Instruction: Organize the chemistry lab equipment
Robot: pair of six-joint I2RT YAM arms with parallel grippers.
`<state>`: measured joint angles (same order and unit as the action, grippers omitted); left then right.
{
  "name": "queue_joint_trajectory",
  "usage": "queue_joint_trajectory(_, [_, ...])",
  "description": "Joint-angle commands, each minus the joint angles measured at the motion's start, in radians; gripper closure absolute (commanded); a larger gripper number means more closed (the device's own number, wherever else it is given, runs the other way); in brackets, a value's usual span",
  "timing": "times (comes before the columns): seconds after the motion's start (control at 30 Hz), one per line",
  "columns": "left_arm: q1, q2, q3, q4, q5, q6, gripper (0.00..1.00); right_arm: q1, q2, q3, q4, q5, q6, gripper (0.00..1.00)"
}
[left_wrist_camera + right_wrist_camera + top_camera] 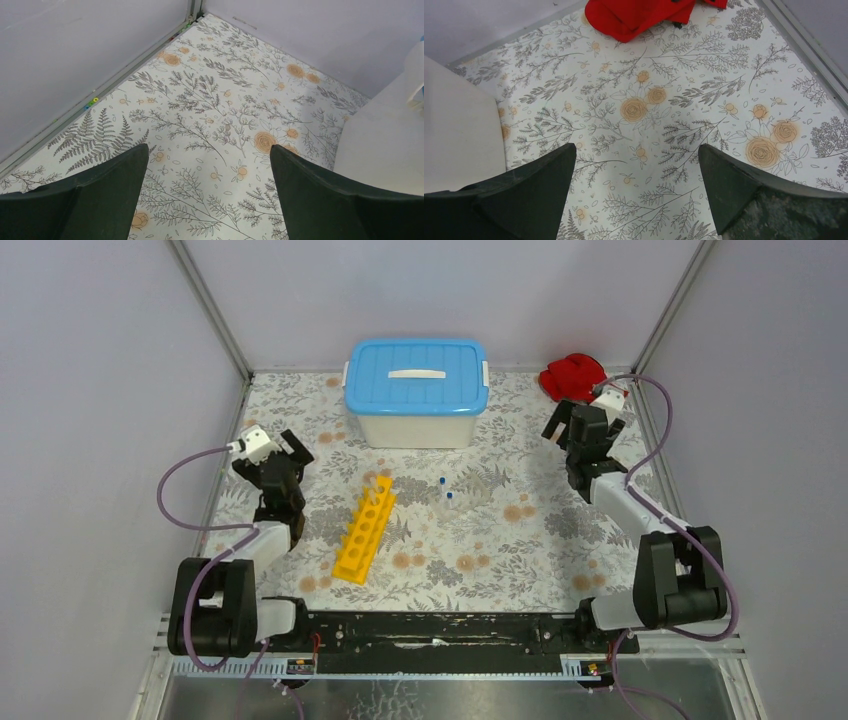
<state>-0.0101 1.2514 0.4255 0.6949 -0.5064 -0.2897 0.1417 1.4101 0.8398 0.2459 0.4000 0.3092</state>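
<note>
The left pincer [209, 152] by the far-left corner and the right pincer [636, 150] by the far-right gape wide, empty. The rack [366, 528] and tubes [441, 481] lie mid-tabletop [520, 560].

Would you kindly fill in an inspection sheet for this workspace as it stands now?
Surface: floral-patterned table cover, lying flat; no spills seen.
Job's things: long yellow plastic test-tube rack lying diagonally left of centre; two tiny clear blue-capped tubes loose on the cover to its right, apart from it.
Clutter: white plastic tub with blue lid, lid on, at the back; red cloth bunched in the far right corner.
Grippers: left gripper and right gripper both open, holding nothing.
Cables: purple cables loop from each arm, touching none of the job's things.
Surroundings: pale grey walls with metal corner posts; nothing else seen.
</note>
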Motion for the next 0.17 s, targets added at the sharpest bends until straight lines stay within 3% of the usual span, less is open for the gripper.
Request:
queue_joint_trajectory(0.0, [0.009, -0.017, -0.017, 0.088, -0.042, 0.003, 0.01, 0.021, -0.04, 0.001, 0.066, 0.033, 0.005, 0.01])
queue_joint_trajectory(0.13, [0.009, -0.019, -0.008, 0.071, -0.041, -0.002, 0.01, 0.042, -0.045, -0.009, 0.086, 0.043, -0.006, 0.0])
